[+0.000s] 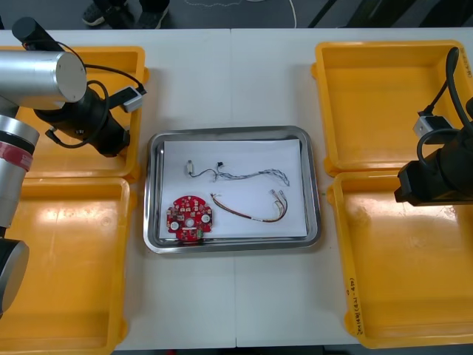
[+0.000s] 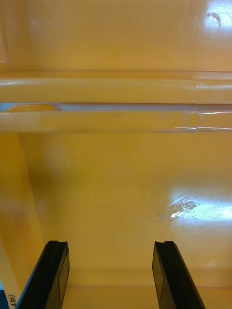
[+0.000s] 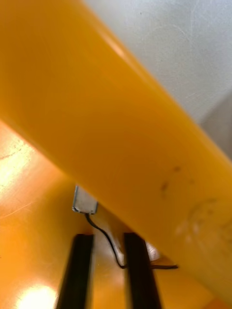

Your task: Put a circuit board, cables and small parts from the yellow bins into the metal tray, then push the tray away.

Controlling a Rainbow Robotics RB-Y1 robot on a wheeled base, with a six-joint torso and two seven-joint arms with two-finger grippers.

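Upper left: left end effector (image 3: 107,236) low inside a yellow bin (image 1: 74,166), at a black cable (image 3: 108,244); grip cannot tell. Right edge: right end effector (image 2: 110,244) released over lower-right bin (image 2: 116,183). Circuit board (image 1: 190,218) lies in centre tray (image 1: 314,185).

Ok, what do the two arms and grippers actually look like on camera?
Left arm: silver cylindrical link with a round cap, a red band lower down, black wrist, looping black cables, small grey box. Right arm: black wrist, black cable, similar grey box. Left gripper and right gripper: flat black fingers.

The tray (image 1: 233,130) sits between the bins (image 1: 66,259), holding a circuit board (image 1: 190,218) and cables (image 1: 251,175).
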